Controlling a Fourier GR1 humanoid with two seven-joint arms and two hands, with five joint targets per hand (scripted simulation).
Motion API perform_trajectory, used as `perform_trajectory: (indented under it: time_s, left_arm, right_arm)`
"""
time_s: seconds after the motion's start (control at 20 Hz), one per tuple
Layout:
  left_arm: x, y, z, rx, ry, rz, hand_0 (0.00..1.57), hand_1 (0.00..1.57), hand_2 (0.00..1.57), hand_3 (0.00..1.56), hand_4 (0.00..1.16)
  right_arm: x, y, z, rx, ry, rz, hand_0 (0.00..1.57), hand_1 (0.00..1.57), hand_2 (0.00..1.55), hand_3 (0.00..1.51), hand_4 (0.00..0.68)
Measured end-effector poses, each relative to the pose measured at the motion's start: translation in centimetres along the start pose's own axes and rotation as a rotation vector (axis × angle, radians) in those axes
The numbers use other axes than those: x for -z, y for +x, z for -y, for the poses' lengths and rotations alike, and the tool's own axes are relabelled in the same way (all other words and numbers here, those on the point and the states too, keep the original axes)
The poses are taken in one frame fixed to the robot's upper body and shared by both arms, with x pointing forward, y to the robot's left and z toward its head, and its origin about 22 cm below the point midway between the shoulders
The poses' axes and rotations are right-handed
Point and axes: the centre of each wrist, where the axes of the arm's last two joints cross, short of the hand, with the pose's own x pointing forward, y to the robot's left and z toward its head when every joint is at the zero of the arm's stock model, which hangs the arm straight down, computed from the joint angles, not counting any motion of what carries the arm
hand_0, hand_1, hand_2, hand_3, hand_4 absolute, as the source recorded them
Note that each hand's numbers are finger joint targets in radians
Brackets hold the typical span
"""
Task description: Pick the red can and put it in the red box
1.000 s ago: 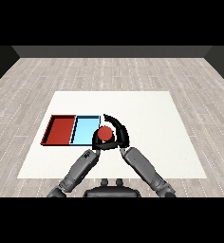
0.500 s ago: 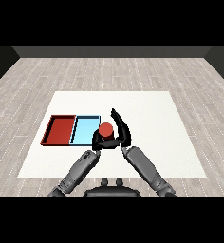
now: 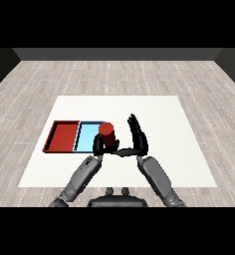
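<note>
I am holding the red can (image 3: 106,134) in my left hand (image 3: 99,145), with my black fingers curling round its lower half while its round top is showing above them. The can is standing upright in that grasp, just at the right end of the light blue tray (image 3: 87,136), overlapping that tray's right edge in the head view; I cannot tell whether it is resting on the white table (image 3: 164,114) or being carried just above it. The can is not in the red tray (image 3: 63,137), which is lying to the left, touching the light blue tray side by side, so the blue tray is sitting between the can and the red one.

My right hand (image 3: 138,136) is standing just beside the can on its right, released, with its fingers straight and pointing up and away from me, and its thumb reaching left toward my left hand. It is grasping nothing. Both grey forearms are coming in from the lower corners.
</note>
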Motion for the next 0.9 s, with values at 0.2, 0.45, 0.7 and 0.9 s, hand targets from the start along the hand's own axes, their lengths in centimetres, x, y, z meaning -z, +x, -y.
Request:
perform_trajectory:
  time_s: [0.2, 0.45, 0.7, 0.9]
  left_arm:
    - [1.0, 0.4, -1.4, 0.020, 0.017, 0.009, 1.57, 1.57, 1.57, 1.48, 1.13]
    - [2.5, 1.1, -4.6, 0.053, 0.070, 0.030, 1.57, 1.57, 1.57, 1.49, 1.12]
    - [4.5, 2.1, -8.6, 0.141, 0.136, 0.034, 1.57, 1.57, 1.57, 1.49, 1.12]
    - [5.4, 3.0, -12.7, 0.252, 0.180, 0.023, 1.57, 1.57, 1.57, 1.49, 1.14]
  right_arm:
    - [-0.9, 2.5, 2.3, 0.019, -0.029, 0.028, 0.00, 0.00, 0.00, 0.00, 0.000]
    - [-2.9, 3.8, 5.6, 0.013, -0.064, 0.039, 0.00, 0.00, 0.00, 0.00, 0.000]
    - [-4.9, 4.3, 8.9, -0.023, -0.113, 0.021, 0.00, 0.00, 0.00, 0.00, 0.000]
    - [-6.1, 4.0, 10.6, -0.041, -0.156, -0.009, 0.00, 0.00, 0.00, 0.00, 0.000]
